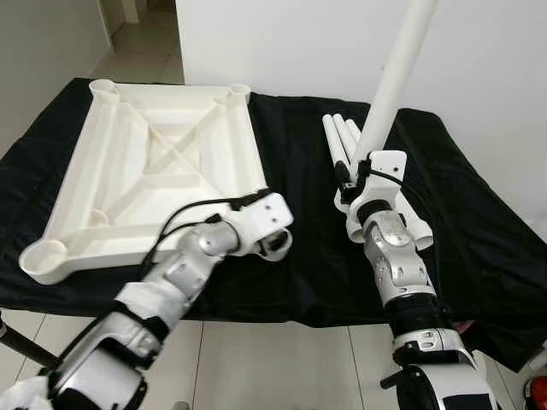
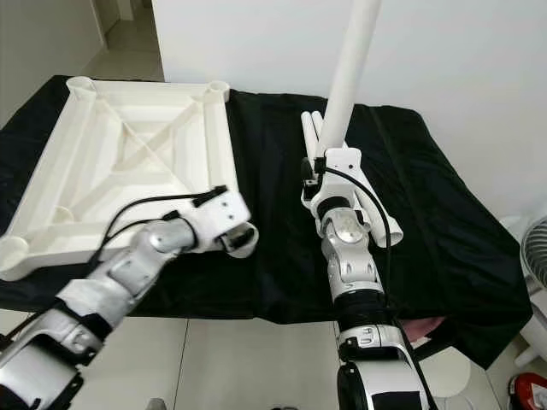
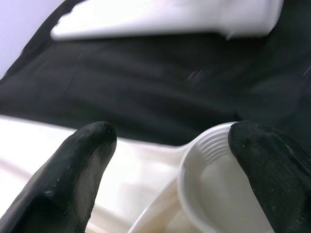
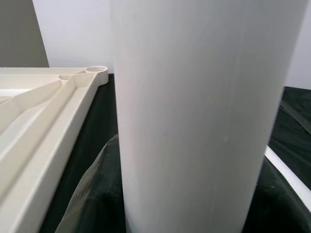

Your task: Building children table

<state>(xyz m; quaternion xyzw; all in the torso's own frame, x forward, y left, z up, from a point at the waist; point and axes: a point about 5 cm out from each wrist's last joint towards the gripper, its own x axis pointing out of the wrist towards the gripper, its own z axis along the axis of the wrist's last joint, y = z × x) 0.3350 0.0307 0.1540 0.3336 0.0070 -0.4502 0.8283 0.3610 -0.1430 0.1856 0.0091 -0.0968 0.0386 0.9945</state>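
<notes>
The white table top (image 1: 85,162) lies upside down on the black cloth, with round sockets at its corners. My left gripper (image 1: 275,243) is open at its near right corner, and the corner socket (image 3: 214,189) sits between the black fingers (image 3: 73,170), close to one of them. My right gripper (image 1: 369,158) is shut on a white table leg (image 1: 395,77), held upright and slightly tilted above the cloth right of the table top. That leg (image 4: 194,121) stands very close to the right wrist camera. Spare legs (image 1: 342,141) lie on the cloth behind the right gripper.
The black cloth (image 1: 299,273) covers the work table, whose front edge is just below my arms. A white wall (image 1: 299,43) stands behind. A fan (image 2: 534,248) and a red object (image 2: 526,393) are on the tiled floor at the right.
</notes>
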